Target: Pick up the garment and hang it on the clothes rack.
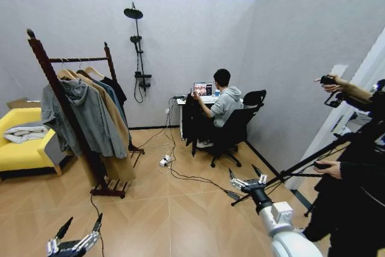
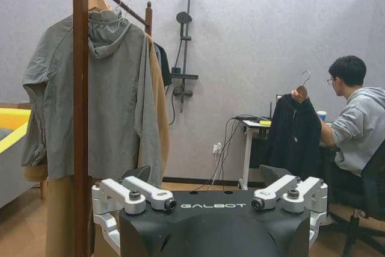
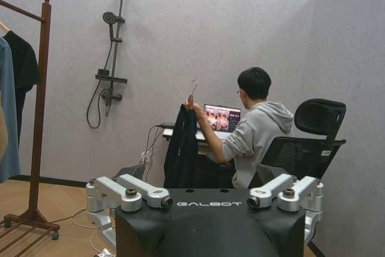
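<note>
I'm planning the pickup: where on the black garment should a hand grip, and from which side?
Probably the wooden hanger just under its metal hook, coming from the robot's side, away from the seated person whose hand holds it up. The garment hangs limp beside the desk, so the cloth gives no firm hold. Both hands, left and right, are open and far off.

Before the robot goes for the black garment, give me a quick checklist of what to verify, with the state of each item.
1. Garment located, held up on its hanger by the seated person: ok.
2. Left gripper open, holding nothing: ok.
3. Right gripper open, holding nothing: ok.
4. Garment within reach: not ok, it is across the room.
5. Floor path clear: not ok, cables lie between.
6. Free space on the clothes rack bar: cannot tell.
</note>
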Tool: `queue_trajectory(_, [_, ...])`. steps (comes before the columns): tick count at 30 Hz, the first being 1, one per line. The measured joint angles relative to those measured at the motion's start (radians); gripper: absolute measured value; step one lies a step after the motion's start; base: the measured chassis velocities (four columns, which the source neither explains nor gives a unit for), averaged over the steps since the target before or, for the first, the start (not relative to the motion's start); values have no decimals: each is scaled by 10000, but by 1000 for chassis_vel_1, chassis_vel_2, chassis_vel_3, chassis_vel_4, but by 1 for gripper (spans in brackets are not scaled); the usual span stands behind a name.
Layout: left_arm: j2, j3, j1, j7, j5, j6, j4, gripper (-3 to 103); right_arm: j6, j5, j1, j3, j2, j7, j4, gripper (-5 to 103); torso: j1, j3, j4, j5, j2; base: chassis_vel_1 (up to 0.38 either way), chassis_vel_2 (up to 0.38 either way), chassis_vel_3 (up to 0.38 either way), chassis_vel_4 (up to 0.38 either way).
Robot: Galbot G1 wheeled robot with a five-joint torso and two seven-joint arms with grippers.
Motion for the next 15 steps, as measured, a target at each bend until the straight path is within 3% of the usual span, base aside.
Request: queue_trajectory(15, [0,0,0,0,-1,0,0,100,-146,217,80,18,-11,322,-53,100,0,0,0,0,0,0,0,0,0])
